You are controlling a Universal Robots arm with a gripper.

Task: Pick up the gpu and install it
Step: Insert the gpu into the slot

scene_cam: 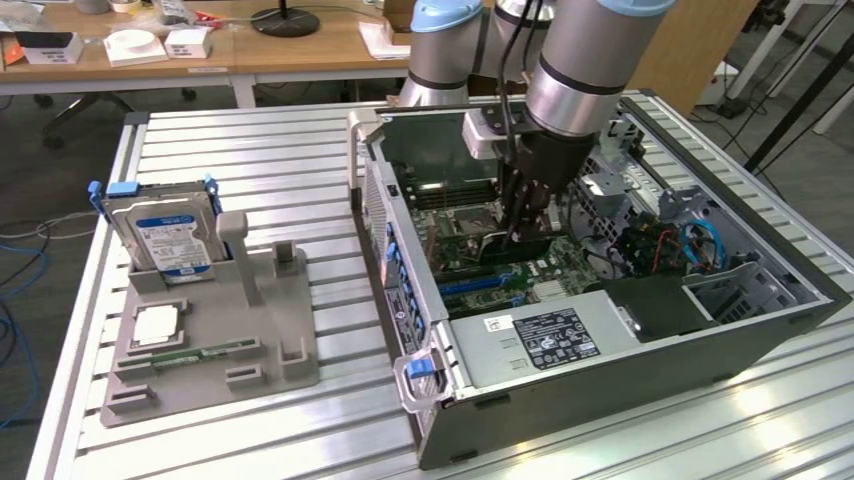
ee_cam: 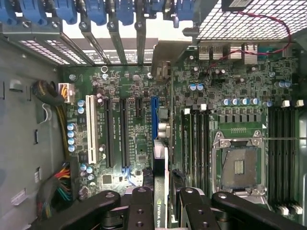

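My gripper (scene_cam: pixel 525 222) is down inside the open computer case (scene_cam: pixel 747 330), opening around the gpu (scene_cam: pixel 531 246), a thin dark card on edge just above the motherboard (scene_cam: pixel 547 272). In the wrist view the gpu (ee_cam: pixel 161 163) runs edge-on between the two black fingers (ee_cam: pixel 141 206) of the gripper (ee_cam: pixel 162 203). It stops well short of the case's rear slot openings. The card stands over the expansion slots, right beside the blue slot (ee_cam: pixel 154 117). I cannot tell whether its lower edge sits in a slot.
A grey holder (scene_cam: pixel 254 330) on the table at the exterior view's left carries a hard drive (scene_cam: pixel 160 235), a processor chip (scene_cam: pixel 154 322) and a green memory stick (scene_cam: pixel 200 352). Inside the case are the power supply (scene_cam: pixel 547 340), cable bundles (ee_cam: pixel 60 182) and the empty processor socket (ee_cam: pixel 238 165).
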